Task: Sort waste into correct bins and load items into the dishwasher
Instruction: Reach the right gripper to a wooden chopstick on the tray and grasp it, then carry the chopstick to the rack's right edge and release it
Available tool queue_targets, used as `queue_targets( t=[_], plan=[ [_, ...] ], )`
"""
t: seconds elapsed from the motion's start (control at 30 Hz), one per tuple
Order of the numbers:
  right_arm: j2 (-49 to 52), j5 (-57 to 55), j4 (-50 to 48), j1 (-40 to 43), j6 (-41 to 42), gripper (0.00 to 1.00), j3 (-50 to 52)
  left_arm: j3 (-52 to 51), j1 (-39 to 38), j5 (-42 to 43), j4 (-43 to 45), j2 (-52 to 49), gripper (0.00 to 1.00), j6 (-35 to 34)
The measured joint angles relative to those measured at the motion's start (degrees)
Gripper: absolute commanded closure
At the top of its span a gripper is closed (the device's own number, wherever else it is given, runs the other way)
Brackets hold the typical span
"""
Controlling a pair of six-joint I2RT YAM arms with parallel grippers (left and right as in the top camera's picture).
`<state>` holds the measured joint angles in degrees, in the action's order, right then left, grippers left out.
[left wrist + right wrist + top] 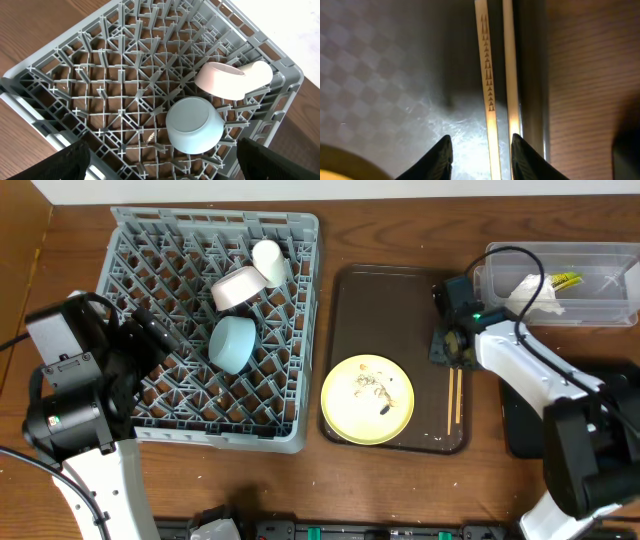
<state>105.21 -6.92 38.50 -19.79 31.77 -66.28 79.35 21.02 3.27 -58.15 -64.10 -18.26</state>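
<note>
Black plastic showed nearest, at the right edge of the desk [400, 480]: the shallow bin [520, 435], largely covered by the right arm. Level with it, toward the middle of the desk, the yellow plate [367, 400] lay on the near end of the brown tray [390, 300], with pale crumbs [372, 388] scattered on its face. Just right of the plate, the 2 chopsticks [455, 398] lay side by side along the tray's right rim. The right pincer [481, 145] was down over them, its fingertips partly spread and straddling only the left stick, the right fingertip over the right stick. A gap showed between 1 fingertip and the nearer stick, so nothing was pinched, and the sticks rested flat on the tray.

On the left half of the desk stood the grey rack [215, 435]. The left pincer [161, 150] hung above its left side, spread wide and empty. In the rack's middle the light-blue bowl [233, 343] sat base up among the pegs. Beyond it the pinkish-white bowl [237, 288] leaned tilted against the cream cup [268, 260], near the rack's far rim.

Farthest, at the desk's far right corner, the clear tub [600, 255] held the green-yellow wrapper [563, 280], and the crumpled white napkin [530, 295] sat at its left end.
</note>
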Motion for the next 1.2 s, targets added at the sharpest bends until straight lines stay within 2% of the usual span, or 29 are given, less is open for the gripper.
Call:
queue_targets(
  t=[0.23, 0.43, 0.47, 0.5, 0.7, 0.87, 1.07, 1.2],
  plan=[
    [3.5, 0.39, -0.26, 0.0, -0.44, 0.69, 0.04, 0.0, 0.0, 0.0, 0.0, 0.0, 0.05, 0.0],
    [3.65, 0.92, -0.9, -0.04, -0.81, 0.85, 0.04, 0.0, 0.0, 0.0, 0.0, 0.0, 0.05, 0.0],
    [3.67, 0.92, -1.05, -0.09, -0.9, 0.94, 0.04, 0.0, 0.0, 0.0, 0.0, 0.0, 0.05, 0.0],
    [3.72, 0.9, -1.14, -0.15, -0.85, 0.99, 0.04, 0.0, 0.0, 0.0, 0.0, 0.0, 0.05, 0.0],
    [3.72, 0.83, -1.46, -0.76, -0.63, 0.99, -0.04, 0.0, 0.0, 0.02, 0.0, 0.02, 0.05, 0.0],
    [3.67, 5.07, -0.35, -1.14, -0.63, 0.99, -2.21, 0.0, 0.0, 0.02, 0.0, 0.0, 0.05, 0.0],
    [-0.85, 10.58, 0.7, -1.51, -0.09, 0.99, -15.85, 0.0, 0.0, 0.0, 0.0, 0.0, 0.05, 0.0],
    [-3.02, 13.16, -6.14, -4.42, 3.63, 0.99, -21.11, 0.0, 0.0, 0.0, -0.02, 0.0, 0.05, 0.0]
  ],
)
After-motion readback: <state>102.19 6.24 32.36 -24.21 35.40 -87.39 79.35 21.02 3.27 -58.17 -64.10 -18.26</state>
